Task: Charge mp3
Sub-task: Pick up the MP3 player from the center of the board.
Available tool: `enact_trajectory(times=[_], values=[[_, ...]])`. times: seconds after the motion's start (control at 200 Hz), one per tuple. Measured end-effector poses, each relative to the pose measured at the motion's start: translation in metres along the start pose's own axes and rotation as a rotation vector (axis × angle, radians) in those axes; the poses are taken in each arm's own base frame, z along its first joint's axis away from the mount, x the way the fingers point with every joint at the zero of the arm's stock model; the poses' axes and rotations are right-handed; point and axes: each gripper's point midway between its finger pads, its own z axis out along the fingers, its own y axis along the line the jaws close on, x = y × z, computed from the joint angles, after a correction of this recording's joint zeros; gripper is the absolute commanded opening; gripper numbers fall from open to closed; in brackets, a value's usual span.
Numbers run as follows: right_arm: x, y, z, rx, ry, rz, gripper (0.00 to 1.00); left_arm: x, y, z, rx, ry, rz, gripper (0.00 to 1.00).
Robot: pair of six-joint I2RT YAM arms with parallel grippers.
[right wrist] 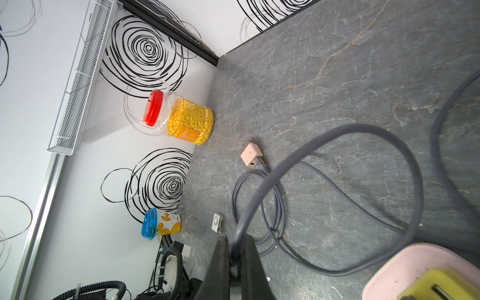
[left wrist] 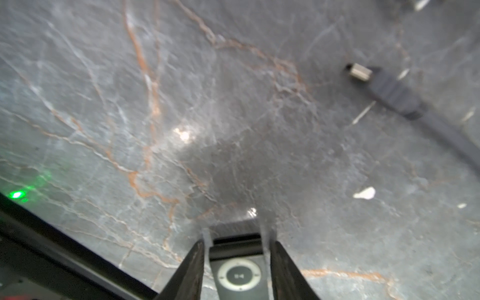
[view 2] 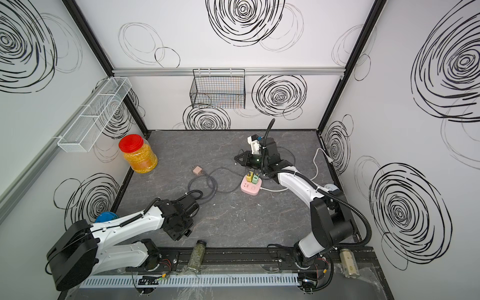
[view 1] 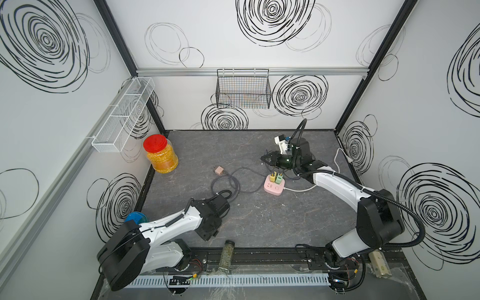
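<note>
mp3 player lies on the grey marbled tabletop, cut off by the frame edge, between the parted fingers of the left gripper. slim gaps show on both sides, so there is no grip yet. in both top views the left arm hides gripper and player. the grey cable loops across the table into the right gripper, which is clamped on it. the pink power strip is cropped at a corner. a blurred usb plug lies well apart from the player.
</note>
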Motion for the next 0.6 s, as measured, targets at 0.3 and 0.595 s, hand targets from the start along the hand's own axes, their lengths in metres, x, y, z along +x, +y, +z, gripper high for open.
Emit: enact_trajectory(times=[0.3,0.595], values=[[0.001,-0.003,-0.001,0.009,0.005,-0.005,0.00,0.003,-0.007,0.001,-0.006,0.016,0.039,0.33],[0.002,-0.004,-0.001,0.013,0.010,-0.009,0.00,-0.006,-0.020,-0.001,0.042,-0.009,0.161,0.24]])
